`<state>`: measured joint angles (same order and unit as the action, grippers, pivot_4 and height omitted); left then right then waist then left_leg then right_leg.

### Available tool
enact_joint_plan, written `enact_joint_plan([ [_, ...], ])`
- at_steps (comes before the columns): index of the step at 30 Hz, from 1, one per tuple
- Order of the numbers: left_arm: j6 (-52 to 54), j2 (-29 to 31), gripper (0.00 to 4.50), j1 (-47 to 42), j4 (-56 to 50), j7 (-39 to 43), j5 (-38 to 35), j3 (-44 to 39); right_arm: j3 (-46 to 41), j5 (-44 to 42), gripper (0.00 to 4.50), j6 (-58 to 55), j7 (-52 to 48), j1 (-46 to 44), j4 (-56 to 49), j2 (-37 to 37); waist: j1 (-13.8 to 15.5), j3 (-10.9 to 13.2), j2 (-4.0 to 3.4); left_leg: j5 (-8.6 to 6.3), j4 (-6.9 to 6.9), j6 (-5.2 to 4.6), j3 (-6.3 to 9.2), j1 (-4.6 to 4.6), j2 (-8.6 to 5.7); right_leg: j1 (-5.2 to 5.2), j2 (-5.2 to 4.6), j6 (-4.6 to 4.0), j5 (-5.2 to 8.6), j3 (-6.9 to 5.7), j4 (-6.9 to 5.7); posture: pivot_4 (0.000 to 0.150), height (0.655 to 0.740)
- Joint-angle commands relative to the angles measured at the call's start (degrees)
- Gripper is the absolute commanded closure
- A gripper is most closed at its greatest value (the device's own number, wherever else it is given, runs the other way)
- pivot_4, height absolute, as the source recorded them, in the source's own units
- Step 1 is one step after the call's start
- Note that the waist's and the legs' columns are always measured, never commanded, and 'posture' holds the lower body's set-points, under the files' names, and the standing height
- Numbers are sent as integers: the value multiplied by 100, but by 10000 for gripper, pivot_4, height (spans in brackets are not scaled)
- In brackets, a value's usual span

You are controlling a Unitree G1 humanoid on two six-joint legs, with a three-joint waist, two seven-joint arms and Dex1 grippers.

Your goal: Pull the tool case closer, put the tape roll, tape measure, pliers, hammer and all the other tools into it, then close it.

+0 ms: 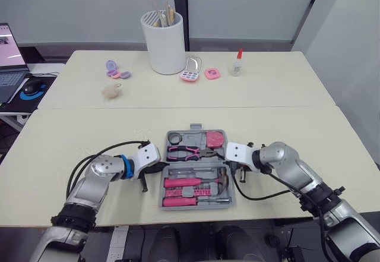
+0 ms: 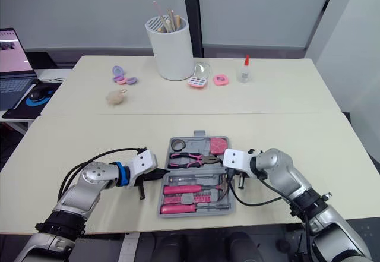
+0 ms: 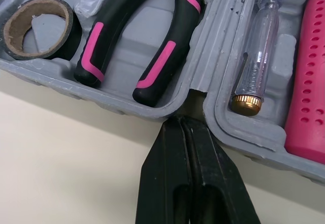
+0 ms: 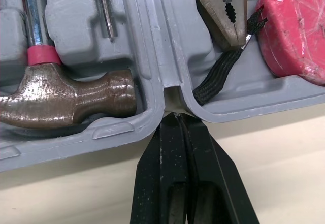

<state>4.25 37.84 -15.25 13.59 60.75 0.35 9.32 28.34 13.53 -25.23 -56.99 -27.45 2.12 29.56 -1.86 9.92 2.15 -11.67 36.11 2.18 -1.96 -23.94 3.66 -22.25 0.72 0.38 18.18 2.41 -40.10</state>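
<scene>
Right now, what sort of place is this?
Likely an office or lab workroom: a laptop and mouse on a side desk, plain pale tables pushed together, grey wall panels behind.

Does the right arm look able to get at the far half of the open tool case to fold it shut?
Probably yes: the right tool, shut, sits at the hinge notch on the right side of the tool case, with the far half's rim just beside it and nothing between.

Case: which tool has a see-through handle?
The screwdriver with the brass end cap, beside the pliers. The pliers' grips are black and pink; the tape roll is black.
</scene>
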Motion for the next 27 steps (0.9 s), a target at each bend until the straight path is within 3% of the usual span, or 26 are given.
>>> enact_joint_plan([
  [1,75,-48,44729,206,-581,153,-151,168,168,-150,45000,2,-107,125,-633,-194,0,0,0,0,0,0,1,0,0,0,0,0,0,0,0,1500,7400],
  [27,230,-18,44729,671,-1008,56,-69,191,-3,-98,45000,-294,44,551,-1043,67,6,-3,1,0,1,0,-1,3,-5,4,-1,0,0,1,0,1500,7400],
])
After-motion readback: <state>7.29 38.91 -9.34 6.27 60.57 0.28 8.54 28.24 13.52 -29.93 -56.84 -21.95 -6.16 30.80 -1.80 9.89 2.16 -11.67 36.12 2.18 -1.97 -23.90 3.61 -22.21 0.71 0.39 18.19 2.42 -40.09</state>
